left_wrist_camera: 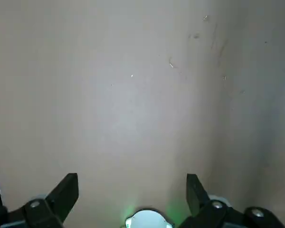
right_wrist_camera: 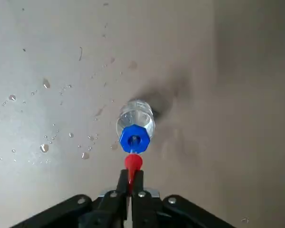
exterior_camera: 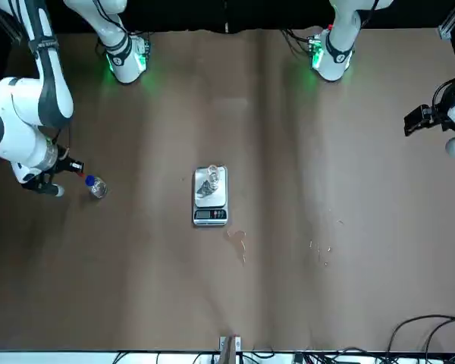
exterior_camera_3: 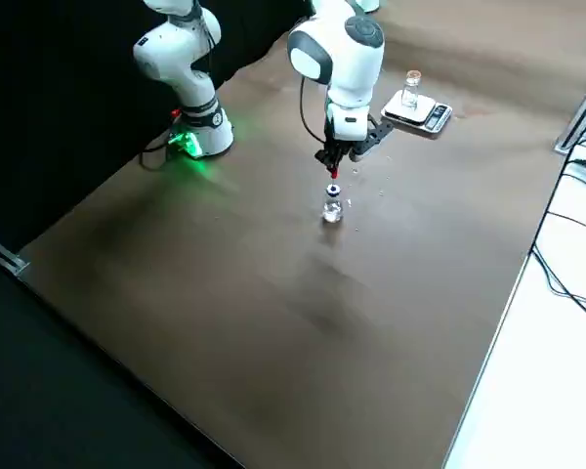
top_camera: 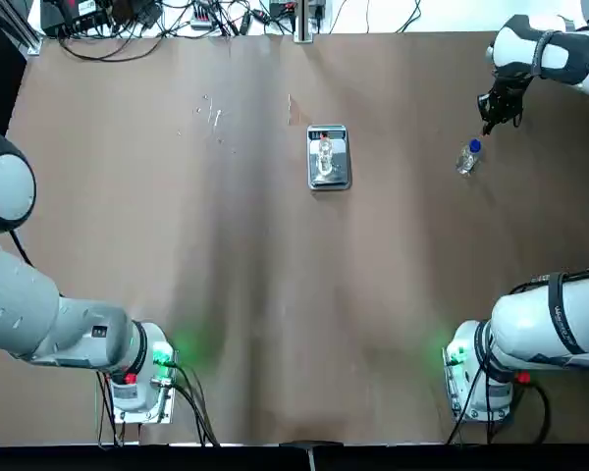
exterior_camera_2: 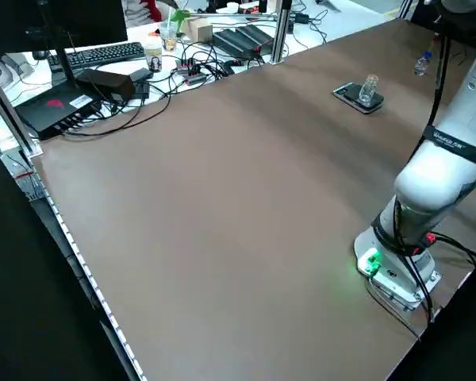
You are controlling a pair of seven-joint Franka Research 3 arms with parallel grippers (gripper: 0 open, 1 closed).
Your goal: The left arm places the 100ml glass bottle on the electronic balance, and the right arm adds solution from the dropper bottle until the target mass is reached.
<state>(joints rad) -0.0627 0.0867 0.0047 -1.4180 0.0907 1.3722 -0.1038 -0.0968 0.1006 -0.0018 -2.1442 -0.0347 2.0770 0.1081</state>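
The right tool [right_wrist_camera: 131,173], at the bench's [top_camera: 245,294] right, pinches the dropper's red bulb [right_wrist_camera: 133,162]: probably soft, squeeze lightly. The left tool [left_wrist_camera: 132,185], far left, gapes empty.

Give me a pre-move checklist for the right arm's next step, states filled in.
1. Glass bottle on the balance: ok, standing on the pan.
2. Left gripper clear of the balance: ok, open and empty, off at the left side of the table.
3. Right gripper holding the red dropper tip: ok, jaws closed on it at the table's right side.
4. Dropper tip over the glass bottle: not ok, it is at the blue-capped bottle.
5. Liquid drawn into the dropper: cannot tell.
6. Balance reading: cannot tell.
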